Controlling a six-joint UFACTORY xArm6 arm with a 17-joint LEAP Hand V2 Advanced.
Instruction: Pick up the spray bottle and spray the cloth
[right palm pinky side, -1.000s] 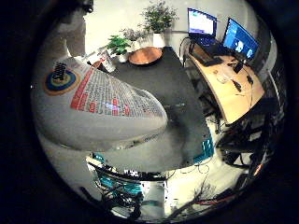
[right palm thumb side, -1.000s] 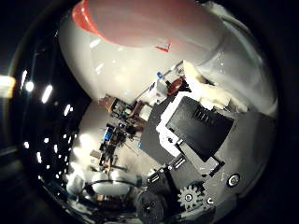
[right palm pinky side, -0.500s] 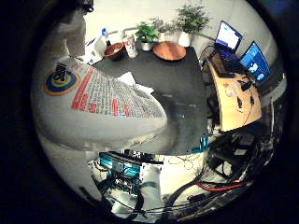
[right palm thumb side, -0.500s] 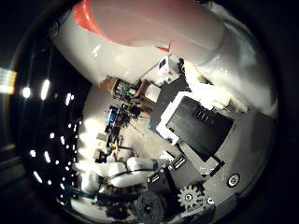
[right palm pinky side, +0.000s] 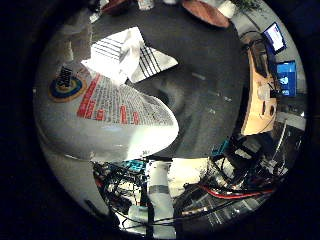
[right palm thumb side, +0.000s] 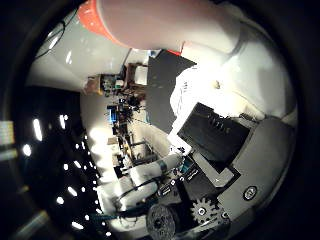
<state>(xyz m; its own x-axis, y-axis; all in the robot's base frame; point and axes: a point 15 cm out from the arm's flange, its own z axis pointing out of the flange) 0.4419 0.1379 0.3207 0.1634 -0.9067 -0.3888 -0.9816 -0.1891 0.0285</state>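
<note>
Little finger side palm view shows the spray bottle (right palm pinky side: 105, 120) already lifted in the hand (right palm thumb side: 235, 165), fingers wrapped around it, above the striped cloth (right palm pinky side: 125, 55) on the dark desk (right palm pinky side: 210, 85), spraying seemingly still ahead.

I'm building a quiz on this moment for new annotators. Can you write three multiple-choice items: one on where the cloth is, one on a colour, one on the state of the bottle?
1. Where does the cloth lie?
A. On the dark table
B. On the wooden desk
C. On the floor

2. What colour is the part at the spray bottle's top end?
A. Green
B. Orange-red
C. Blue

3. How is the bottle?
A. Standing alone on the table
B. Close against the palm, raised off the table
C. Lying on the cloth

Key: 1 A, the striped white cloth rests on the dark tabletop. 2 B, the thumb side view shows an orange-red part. 3 B, it fills both palm views, with the table beyond it.
</note>
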